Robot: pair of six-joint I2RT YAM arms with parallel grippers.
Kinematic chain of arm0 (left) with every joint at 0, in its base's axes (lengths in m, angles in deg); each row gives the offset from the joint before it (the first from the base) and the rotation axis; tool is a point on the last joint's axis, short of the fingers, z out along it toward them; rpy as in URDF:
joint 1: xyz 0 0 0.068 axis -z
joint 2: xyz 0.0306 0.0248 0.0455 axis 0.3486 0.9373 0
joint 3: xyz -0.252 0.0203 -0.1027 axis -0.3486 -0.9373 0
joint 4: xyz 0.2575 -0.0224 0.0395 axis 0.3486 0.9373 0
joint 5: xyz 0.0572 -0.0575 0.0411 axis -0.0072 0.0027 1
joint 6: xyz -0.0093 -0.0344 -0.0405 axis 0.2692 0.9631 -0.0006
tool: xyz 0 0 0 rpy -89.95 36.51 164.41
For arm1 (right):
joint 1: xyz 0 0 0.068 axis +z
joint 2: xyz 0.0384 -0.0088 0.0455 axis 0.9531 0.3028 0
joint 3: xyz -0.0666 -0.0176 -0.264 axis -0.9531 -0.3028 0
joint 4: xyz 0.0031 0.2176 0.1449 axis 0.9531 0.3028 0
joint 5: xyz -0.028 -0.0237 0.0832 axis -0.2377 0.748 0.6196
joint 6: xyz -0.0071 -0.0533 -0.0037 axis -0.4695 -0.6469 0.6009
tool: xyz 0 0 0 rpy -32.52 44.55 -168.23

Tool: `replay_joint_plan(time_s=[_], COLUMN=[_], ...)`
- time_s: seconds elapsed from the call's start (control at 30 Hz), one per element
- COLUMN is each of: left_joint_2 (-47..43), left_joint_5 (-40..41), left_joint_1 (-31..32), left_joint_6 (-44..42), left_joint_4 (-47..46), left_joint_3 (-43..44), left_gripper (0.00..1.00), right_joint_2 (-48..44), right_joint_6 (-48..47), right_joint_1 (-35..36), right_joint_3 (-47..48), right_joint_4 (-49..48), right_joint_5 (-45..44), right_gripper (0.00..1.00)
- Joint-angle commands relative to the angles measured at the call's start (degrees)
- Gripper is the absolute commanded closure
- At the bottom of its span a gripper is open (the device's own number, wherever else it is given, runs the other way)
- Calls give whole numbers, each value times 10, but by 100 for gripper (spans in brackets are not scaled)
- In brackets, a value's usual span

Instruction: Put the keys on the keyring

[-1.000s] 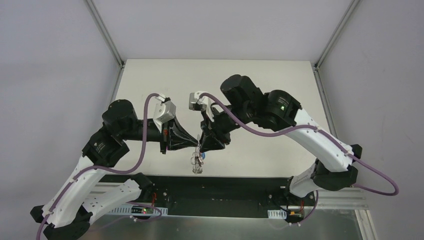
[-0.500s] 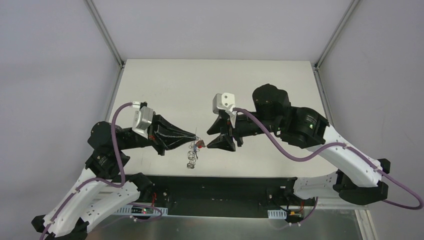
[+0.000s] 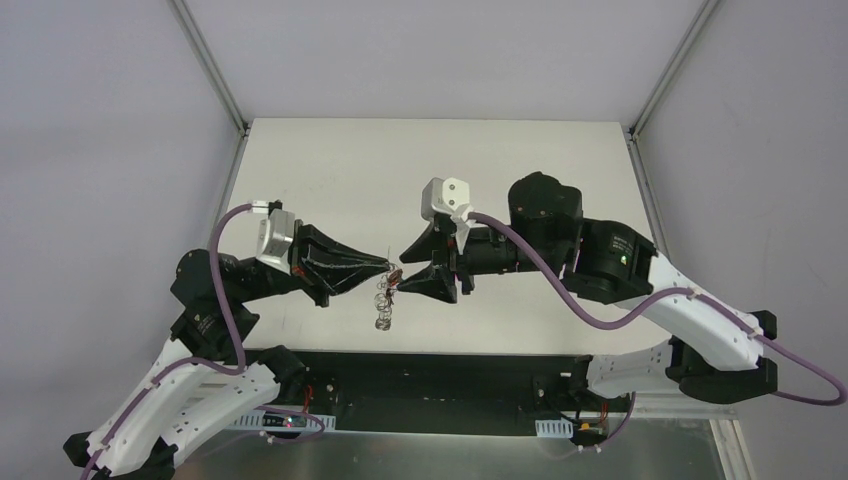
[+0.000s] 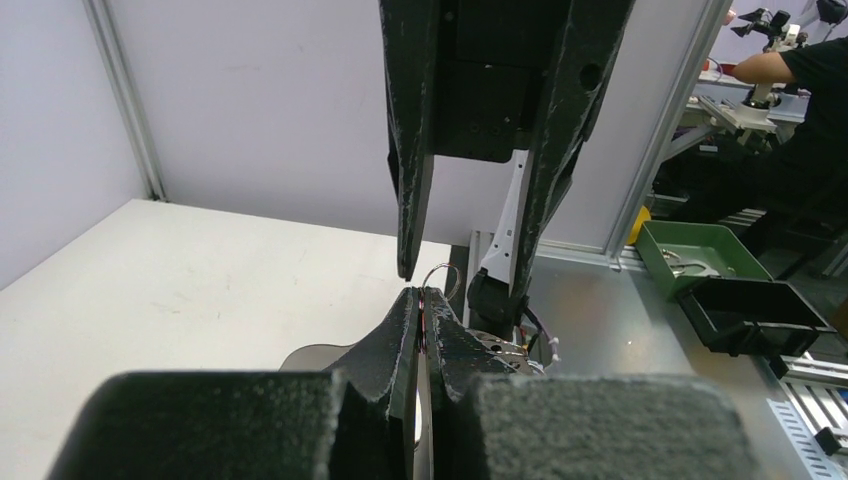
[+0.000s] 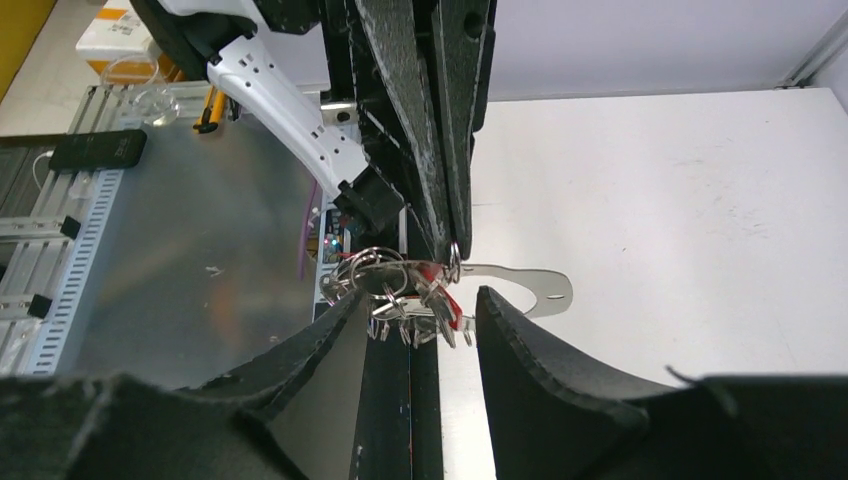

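The keyring (image 3: pixel 383 296) is a bunch of silvery wire rings and small metal pieces hanging above the table's near edge. My left gripper (image 3: pixel 389 267) is shut on a thin wire ring at its top; the wire shows between the tips in the left wrist view (image 4: pixel 423 292). A red key (image 3: pixel 397 277) sits at the top of the bunch and shows in the right wrist view (image 5: pixel 438 277). My right gripper (image 3: pixel 402 268) is open, one jaw on each side of the bunch (image 5: pixel 400 290), not touching it. I cannot make out the blue keys.
A flat silvery tab (image 5: pixel 530 285) sticks out beside the bunch. The black base rail (image 3: pixel 430 365) runs along the table's near edge just under the hanging bunch. A green bin (image 4: pixel 700 255) and a black bin (image 4: pixel 760 310) stand off the table.
My right gripper let go of the bunch, drew back to the right, then came back left with its jaws open around it. My left gripper kept hold and rose slightly.
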Motion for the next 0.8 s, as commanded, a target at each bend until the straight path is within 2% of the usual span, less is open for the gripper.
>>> replay_joint_plan(time_s=[0.0, 0.43, 0.5, 0.77], left_joint_2=[-4, -9, -9, -10], left_joint_5=[22, 39, 38, 41], left_joint_1=[-1, -1, -1, -1], left_joint_6=[-18, -37, -38, -41], left_joint_4=[-14, 7, 8, 12], left_joint_3=[8, 14, 15, 20], left_gripper=[100, 100, 100, 100], right_joint_2=[-5, 19, 22, 11], right_joint_6=[44, 25, 20, 14], right_joint_1=[23, 64, 68, 74], right_joint_3=[15, 35, 35, 21], right_joint_4=[-59, -44, -40, -32], right_joint_5=[-73, -199, -222, -243], right_gripper=[53, 61, 67, 69])
